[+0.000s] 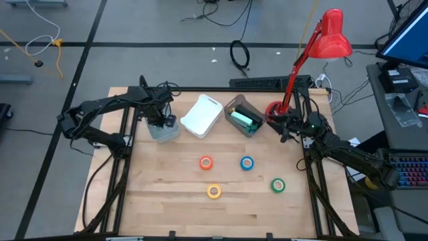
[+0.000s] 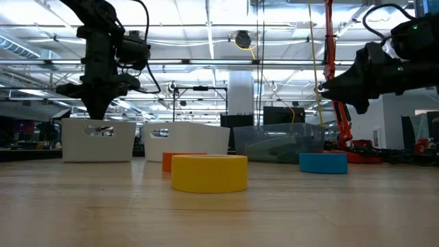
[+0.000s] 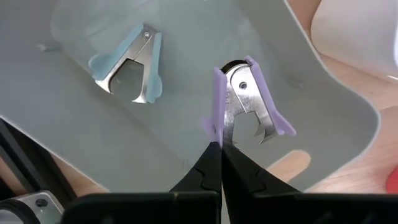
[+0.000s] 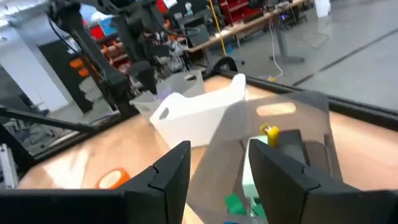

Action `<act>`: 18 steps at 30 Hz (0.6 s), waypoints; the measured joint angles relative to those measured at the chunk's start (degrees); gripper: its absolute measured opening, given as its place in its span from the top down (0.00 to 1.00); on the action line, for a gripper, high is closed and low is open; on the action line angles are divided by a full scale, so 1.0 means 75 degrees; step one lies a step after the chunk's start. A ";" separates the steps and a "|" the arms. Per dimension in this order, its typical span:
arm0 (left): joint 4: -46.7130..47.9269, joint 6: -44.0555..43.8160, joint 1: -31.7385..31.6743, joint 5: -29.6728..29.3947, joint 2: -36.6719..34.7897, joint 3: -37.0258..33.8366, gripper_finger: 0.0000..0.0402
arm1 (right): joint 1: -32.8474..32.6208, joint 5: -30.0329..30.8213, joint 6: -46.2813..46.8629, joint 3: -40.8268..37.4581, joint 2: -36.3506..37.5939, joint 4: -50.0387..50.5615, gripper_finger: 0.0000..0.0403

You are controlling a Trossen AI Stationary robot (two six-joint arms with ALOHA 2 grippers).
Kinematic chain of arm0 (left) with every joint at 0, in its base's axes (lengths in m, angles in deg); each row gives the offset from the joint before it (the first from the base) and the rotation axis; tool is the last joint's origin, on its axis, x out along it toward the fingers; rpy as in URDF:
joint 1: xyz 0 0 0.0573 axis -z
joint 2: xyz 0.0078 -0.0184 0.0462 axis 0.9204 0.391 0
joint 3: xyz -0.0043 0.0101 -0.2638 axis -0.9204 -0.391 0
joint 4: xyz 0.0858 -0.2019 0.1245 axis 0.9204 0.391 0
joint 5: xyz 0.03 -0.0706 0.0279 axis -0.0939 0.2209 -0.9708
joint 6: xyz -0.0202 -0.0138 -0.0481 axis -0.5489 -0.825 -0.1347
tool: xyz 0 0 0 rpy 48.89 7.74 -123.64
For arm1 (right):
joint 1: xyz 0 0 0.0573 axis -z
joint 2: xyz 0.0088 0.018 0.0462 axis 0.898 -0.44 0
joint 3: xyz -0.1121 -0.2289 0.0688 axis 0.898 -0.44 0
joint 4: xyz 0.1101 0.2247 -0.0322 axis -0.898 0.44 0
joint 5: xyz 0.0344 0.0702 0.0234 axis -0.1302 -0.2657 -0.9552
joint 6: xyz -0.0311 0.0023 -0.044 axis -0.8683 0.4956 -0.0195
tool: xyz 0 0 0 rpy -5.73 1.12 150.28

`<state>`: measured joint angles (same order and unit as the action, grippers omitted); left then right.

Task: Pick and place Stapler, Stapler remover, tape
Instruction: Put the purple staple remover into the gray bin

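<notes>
A: What lies nearest on the pale wooden counter (image 1: 167, 201)?

B: The four small tape rings. The yellow tape roll (image 1: 213, 191) is closest to the front edge, the green tape roll (image 1: 277, 185) just behind it toward the right side. Farther back sit the orange tape roll (image 1: 206, 163) and the blue tape roll (image 1: 247, 163), side by side but apart — none of the four touch.

A: And behind them?

B: Three bins in a row: a pale grey plastic bin (image 1: 162, 130) on the left, a white plastic bin (image 1: 201, 116) in the middle, and a clear dark-tinted bin (image 1: 243, 115) with green staplers (image 1: 244, 120) inside.

A: Where is the left end effector?

B: The left end effector (image 3: 221, 149) hangs over the grey bin, fingers pinched narrow on one side of a purple-handled metal staple remover (image 3: 249, 99). A second, light-blue-handled staple remover (image 3: 130, 62) lies on the bin floor, apart from it.

A: The right one?

B: The right end effector (image 4: 214, 165) hovers beside the tinted bin, fingers partly open and holding nothing — near the base of a red desk lamp (image 1: 331, 37) at the counter's far right corner.
</notes>
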<state>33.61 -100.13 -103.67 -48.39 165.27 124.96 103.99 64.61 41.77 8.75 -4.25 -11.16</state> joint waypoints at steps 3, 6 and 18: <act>-0.0009 -0.0163 0.0000 0.0005 0.0025 0.0000 1.00 | 0.0000 0.0084 -0.0012 -0.0003 -0.0005 0.0047 0.61; -0.0008 -0.0187 0.0000 0.0050 0.0183 0.0000 1.00 | 0.0000 0.0083 -0.0020 -0.0006 -0.0006 0.0045 0.61; -0.0172 -0.0191 0.0000 0.0148 0.1121 0.0000 1.00 | 0.0000 0.0078 -0.0014 -0.0012 -0.0006 0.0045 0.61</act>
<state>32.32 -101.56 -103.67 -47.28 173.68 124.96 103.99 65.20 41.66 8.67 -4.30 -10.82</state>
